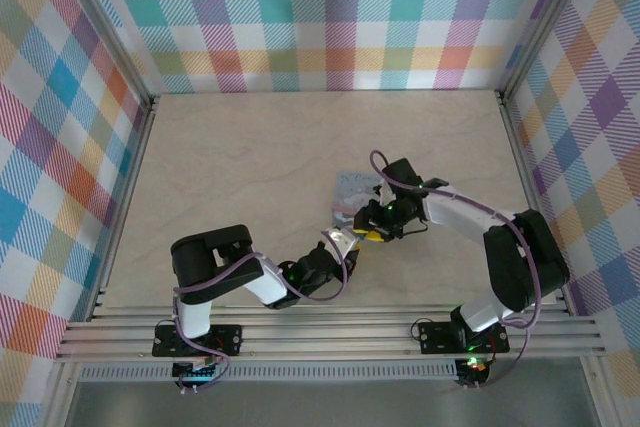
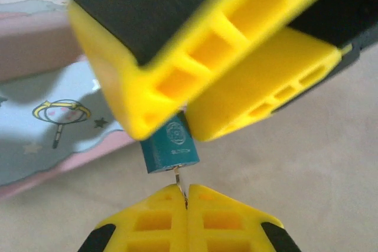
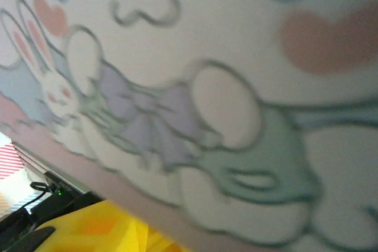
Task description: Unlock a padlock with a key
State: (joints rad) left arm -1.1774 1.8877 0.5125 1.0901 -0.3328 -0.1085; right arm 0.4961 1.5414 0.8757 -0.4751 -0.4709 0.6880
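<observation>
Close view from the left wrist: the left pincer, its yellow tips pressed together, pinches a thin pale key. The key's shaft runs up into the underside of a small teal-blue padlock. The padlock's upper part sits tucked between the two yellow fingers of the right pincer; whether they clamp it or stand slack cannot be told. The beige counter lies behind. To the left is a pale blue tin with a pink rim. From above, both arms meet just in front of the tin, near the counter's middle.
</observation>
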